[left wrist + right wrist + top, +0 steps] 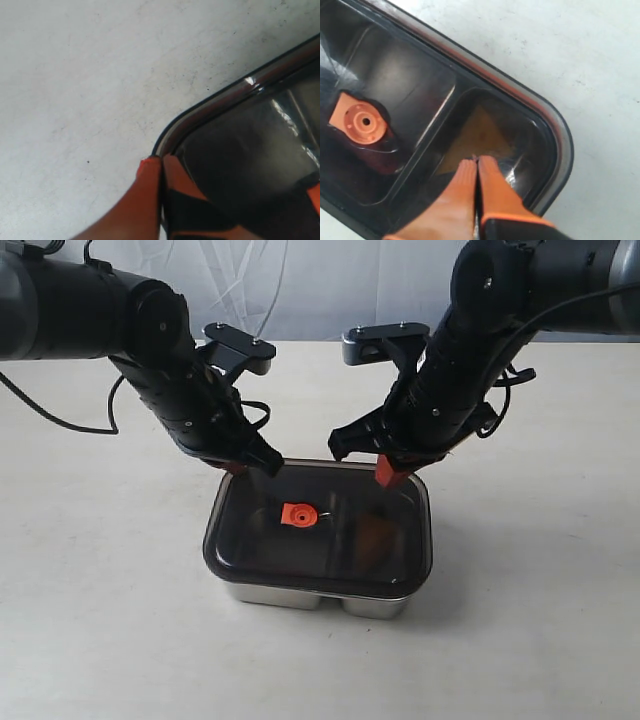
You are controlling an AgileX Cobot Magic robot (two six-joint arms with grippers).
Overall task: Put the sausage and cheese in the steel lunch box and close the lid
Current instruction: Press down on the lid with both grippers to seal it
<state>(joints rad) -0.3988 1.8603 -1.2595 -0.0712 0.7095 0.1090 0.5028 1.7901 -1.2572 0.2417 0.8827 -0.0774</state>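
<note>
Smoky lid [258, 542] blurs cheese [482, 131] & sausage [377, 160] to dim smudges; shiny steel lunch box [300, 597] mostly hidden. At lid's far edge, left gripper [161, 161] & right gripper [476, 161], orange jaws together.

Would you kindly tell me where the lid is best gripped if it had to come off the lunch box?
Probably take the lid by the long rim nearest the exterior camera, low from that side: it lies flat on the lunch box, the rim overhangs the steel slightly, and the top is broad and smooth.
</note>
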